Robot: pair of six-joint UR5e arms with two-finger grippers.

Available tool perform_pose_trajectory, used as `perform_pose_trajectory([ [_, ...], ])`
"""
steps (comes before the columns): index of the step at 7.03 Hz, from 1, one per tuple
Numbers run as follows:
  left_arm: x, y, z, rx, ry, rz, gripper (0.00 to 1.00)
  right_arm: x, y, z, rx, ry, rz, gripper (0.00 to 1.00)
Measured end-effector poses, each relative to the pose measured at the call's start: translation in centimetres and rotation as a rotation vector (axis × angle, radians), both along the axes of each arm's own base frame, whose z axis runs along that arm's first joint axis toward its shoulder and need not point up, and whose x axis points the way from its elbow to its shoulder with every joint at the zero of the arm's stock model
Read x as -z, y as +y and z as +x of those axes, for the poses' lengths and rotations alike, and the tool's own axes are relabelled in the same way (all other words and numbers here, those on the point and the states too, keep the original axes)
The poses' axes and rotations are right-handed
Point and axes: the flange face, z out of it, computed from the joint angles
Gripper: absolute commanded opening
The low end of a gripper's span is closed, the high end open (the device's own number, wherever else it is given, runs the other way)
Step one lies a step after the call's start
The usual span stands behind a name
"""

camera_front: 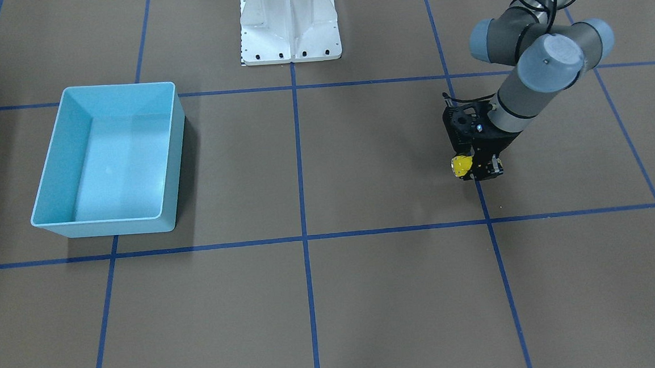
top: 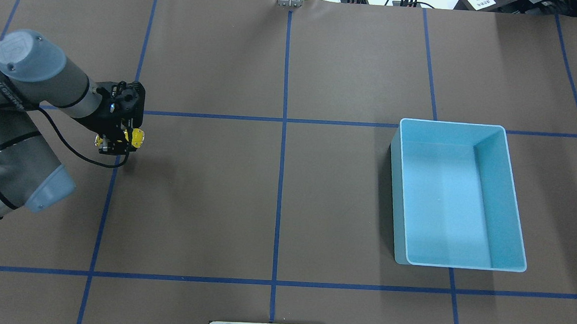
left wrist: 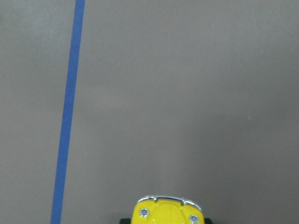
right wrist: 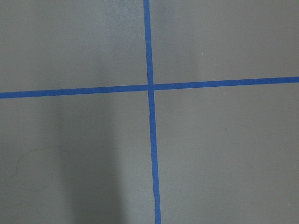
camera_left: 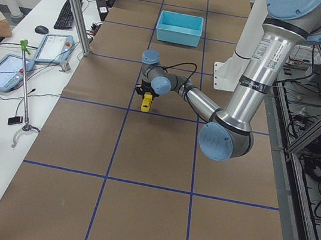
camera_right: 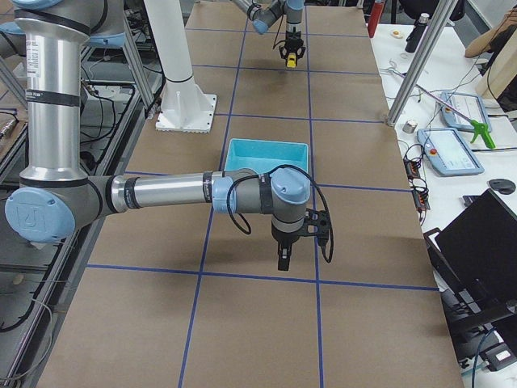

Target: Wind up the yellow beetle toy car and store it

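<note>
Left gripper (camera_front: 477,170): clamped on yellow beetle toy car (camera_front: 461,165), nose jutting past its fingers | right gripper (camera_right: 282,260): closure cannot be told | step: likely wind-up | next: roll car backward on table (camera_front: 368,295), then carry to blue bin (top: 453,123), well apart.

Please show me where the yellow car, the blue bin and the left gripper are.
car (camera_front: 461,165): front-facing view, on its yellow body.
bin (camera_front: 99,220): front-facing view, on its near rim.
left gripper (top: 119,143): overhead view, midway between its fingertips, which grip the car.
</note>
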Motion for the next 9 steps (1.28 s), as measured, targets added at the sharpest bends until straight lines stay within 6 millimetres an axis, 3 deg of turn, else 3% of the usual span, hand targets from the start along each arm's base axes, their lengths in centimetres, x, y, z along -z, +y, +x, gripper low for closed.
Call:
perform_pose_trajectory([
  [2, 1.0, 2.4, 3.5, 0.004, 0.006, -0.029, 0.00, 0.1, 0.0, 0.0, -0.001, -0.001, 0.002, 1.00],
  [3, 1.3, 3.1, 4.3, -0.015, 0.012, -0.017, 0.00, 0.1, 0.0, 0.0, 0.000, -0.001, 0.003, 1.00],
  [6, 1.0, 3.5, 4.8, -0.068, 0.018, 0.046, 0.00, 0.0, 0.0, 0.0, -0.001, -0.001, -0.001, 1.00],
  [9, -1.6, 4.5, 3.4, -0.075, 0.069, 0.089, 0.00, -0.2, 0.0, 0.0, 0.000, 0.001, -0.004, 1.00],
])
